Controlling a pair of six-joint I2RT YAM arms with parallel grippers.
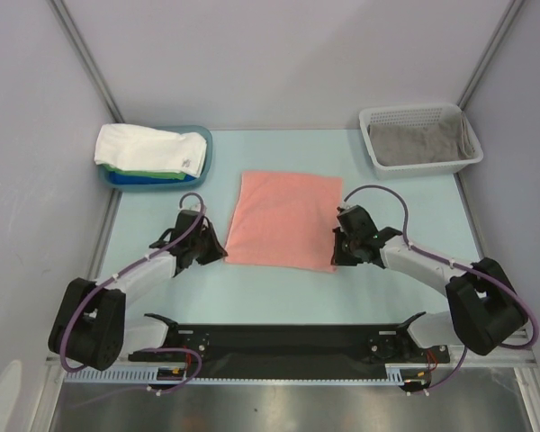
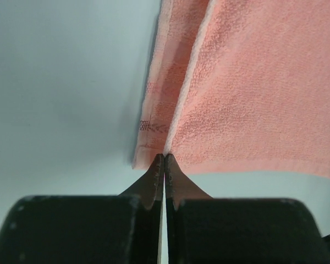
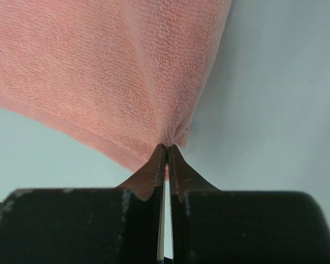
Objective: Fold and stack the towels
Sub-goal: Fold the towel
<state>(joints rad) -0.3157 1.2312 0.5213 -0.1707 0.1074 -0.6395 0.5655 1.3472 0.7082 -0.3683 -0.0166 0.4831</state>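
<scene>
Left claw (image 2: 164,160) is pinched tight on the near corner of the salmon pink towel (image 2: 253,99), jaws pressed together. The cloth fans away up and to the right, a second layer showing along its left edge, pale surface (image 2: 66,82) beneath.

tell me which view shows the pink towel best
The top external view: it alone shows the whole pink towel spread out. The left wrist view shows only one corner pinched in the left gripper, the right wrist view only another in the right gripper.

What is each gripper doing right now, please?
Left gripper: shut on the pink towel, near-left corner.
Right gripper: shut on its near-right corner.
</scene>
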